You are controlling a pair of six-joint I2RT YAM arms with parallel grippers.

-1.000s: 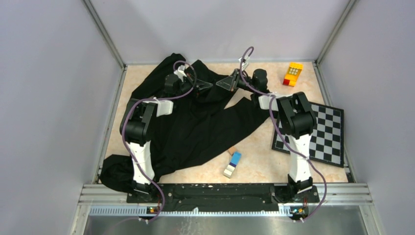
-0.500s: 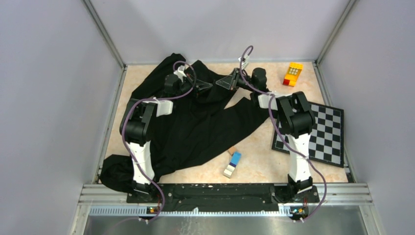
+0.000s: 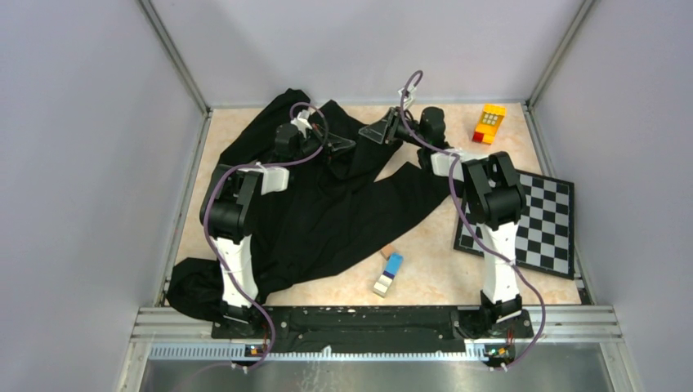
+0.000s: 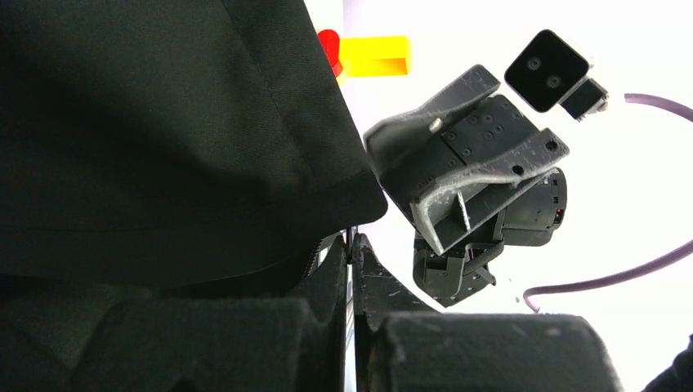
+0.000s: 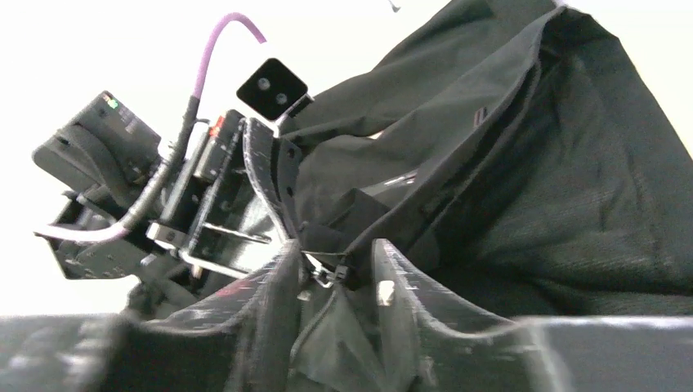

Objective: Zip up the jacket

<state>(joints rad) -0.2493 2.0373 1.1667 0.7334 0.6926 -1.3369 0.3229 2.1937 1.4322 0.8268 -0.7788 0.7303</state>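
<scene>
1. Location: the jacket (image 3: 327,212) lies rumpled on the counter (image 3: 425,269). It covers the left and middle, and one sleeve trails to the near left corner. The front does not look closed.
2. Risk of slip: the left gripper (image 4: 353,245) has its fingers (image 4: 377,286) pressed almost together on a thin edge of the jacket. So little cloth is caught that a pull along the zip could drag it free.
3. Risk of a stalled slider: the right gripper (image 5: 331,261) has its fingers (image 5: 278,286) partly open around a fold of cloth with a small metal piece (image 5: 320,273) between them, probably the slider or its tab. If the fingers close on cloth rather than metal, the slider would not travel and the fabric would bunch.
4. Risk of contact: the two grippers are just beside each other, so a careless move could knock one against the other.
5. Risk of misalignment: whether both zip halves are engaged cannot be told.
6. Pose: both arms reach out to the jacket's far part. The left arm is above the cloth and the right arm is beside the chequered board (image 3: 539,220). Each gripper points inward at the other, and the cloth between them appears raised.
</scene>
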